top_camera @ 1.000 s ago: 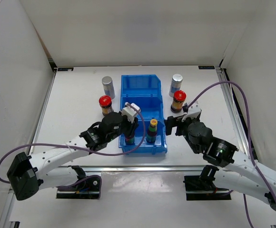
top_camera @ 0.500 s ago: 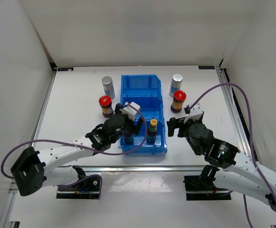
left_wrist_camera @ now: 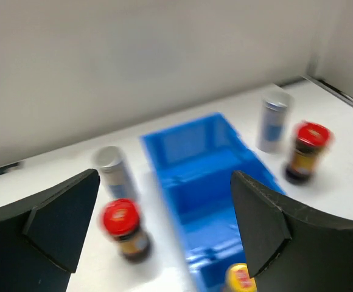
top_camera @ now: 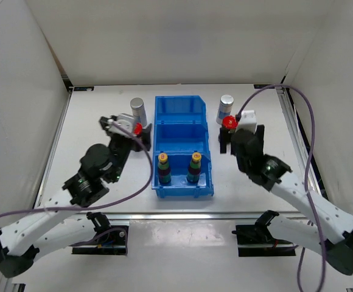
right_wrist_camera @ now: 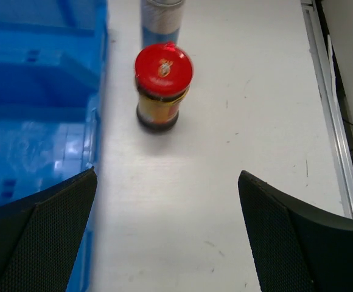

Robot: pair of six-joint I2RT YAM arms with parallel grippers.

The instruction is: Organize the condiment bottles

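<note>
1. Bin [top_camera: 182,112]: stands at mid-table [right_wrist_camera: 255,121], between the two arms.
2. Left yellow-capped bottle [top_camera: 163,165] and right yellow-capped bottle [top_camera: 195,164]: both upright, side by side in the bin's nearest compartment, apart from each other.
3. Left silver bottle [top_camera: 138,108]: upright on the table, just outside the bin's left wall, toward the far end.
4. Left jar [left_wrist_camera: 123,228]: upright, just nearer than the left silver bottle. In the top view only its red lid shows, beside the wrist.
5. Right silver bottle [top_camera: 226,107] and right jar [right_wrist_camera: 163,85]: upright outside the bin's right wall, with the jar just in front of the bottle.
6. Left gripper [left_wrist_camera: 164,176]: fingers spread wide with nothing between them. It is held above the table, and the left jar sits low in its blurred view, nearer the left finger.
7. Right gripper [right_wrist_camera: 167,176]: fingers spread wide and empty. The right jar stands ahead of the gap, clear of both fingers
</note>
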